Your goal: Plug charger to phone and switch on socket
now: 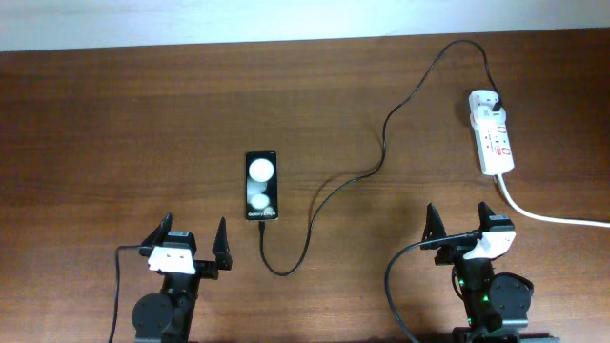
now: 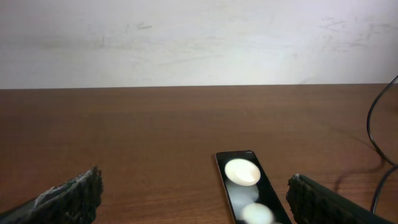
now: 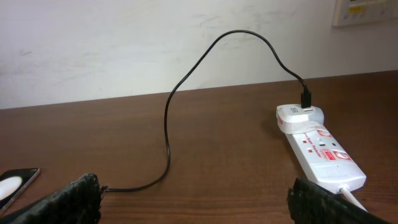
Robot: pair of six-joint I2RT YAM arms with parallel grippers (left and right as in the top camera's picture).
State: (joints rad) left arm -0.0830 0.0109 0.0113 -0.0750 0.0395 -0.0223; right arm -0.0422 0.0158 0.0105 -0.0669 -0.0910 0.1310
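Wide apart and clamped on nothing: the left end effector point(image 1: 195, 227), well above the worktop point(image 1: 114, 114). Ahead of that end effector, toward its right finger point(image 2: 329, 202): the phone point(image 1: 261, 185), flat, two white round spots on its face, long side running along the reach. Likewise spread wide and empty: the right end effector point(image 1: 457, 213). Ahead of it and off to its right: the socket point(image 1: 494, 138), flat on the worktop, well apart from both fingers, with a thick white cord point(image 1: 558, 218) running from the near end out past the picture's right edge. On the socket's far end, a white adapter point(image 3: 298, 116), with the black plug of the charger point(image 1: 381, 143) standing in its top. From there the cable arches up, drops to the worktop, crosses ahead of the right end effector toward its left, loops in the space between the two end effectors and turns back up to the phone's near end. Connector tip right at that near edge; cannot tell whether seated in the port, too small from overhead. In the left wrist view, near end of the phone cut off by the bottom edge. In the right wrist view, only a corner of the phone at lower left, and the cable lost behind the left finger point(image 3: 68, 199). Switch positions on the socket too small to read; red markings only.
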